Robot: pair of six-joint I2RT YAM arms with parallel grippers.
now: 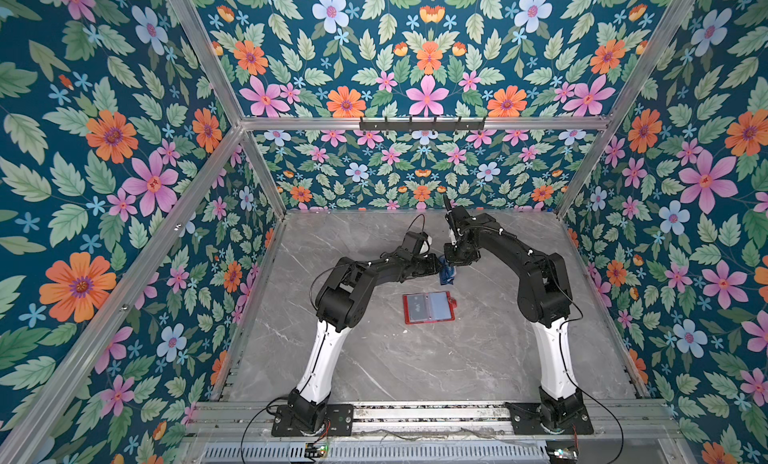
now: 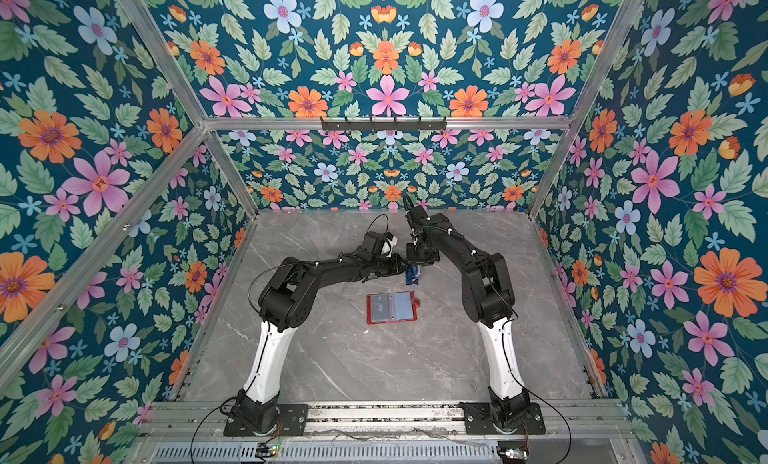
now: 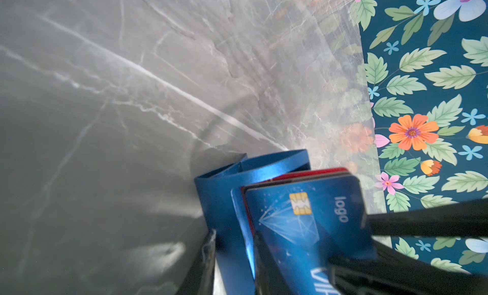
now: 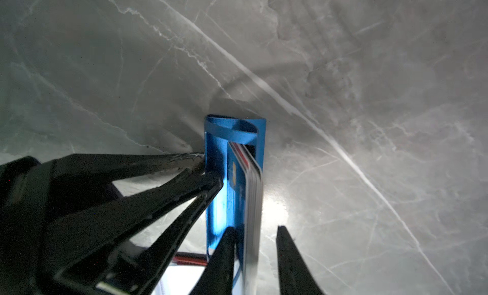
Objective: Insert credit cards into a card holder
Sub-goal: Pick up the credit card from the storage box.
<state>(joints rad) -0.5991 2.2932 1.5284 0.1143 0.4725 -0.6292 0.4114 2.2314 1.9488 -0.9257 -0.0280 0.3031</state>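
The card holder (image 1: 428, 307) is a red wallet lying open on the marble table, its clear sleeves facing up; it shows in both top views. Behind it stands a small blue card rack (image 1: 449, 274) that holds the credit cards (image 3: 303, 214): a blue chip card in front and a red one behind. In the left wrist view my left gripper (image 3: 235, 237) is shut on the rack's side wall. My right gripper (image 4: 254, 229) is open and straddles the upright card stack (image 4: 253, 190). One finger touches the blue card; the other stands apart from the stack.
The two arms meet over the rack (image 2: 412, 274) near the table's middle. Floral walls and aluminium frame posts (image 1: 582, 183) close in the table on three sides. Marble tabletop (image 1: 415, 366) lies between the wallet and the arm bases.
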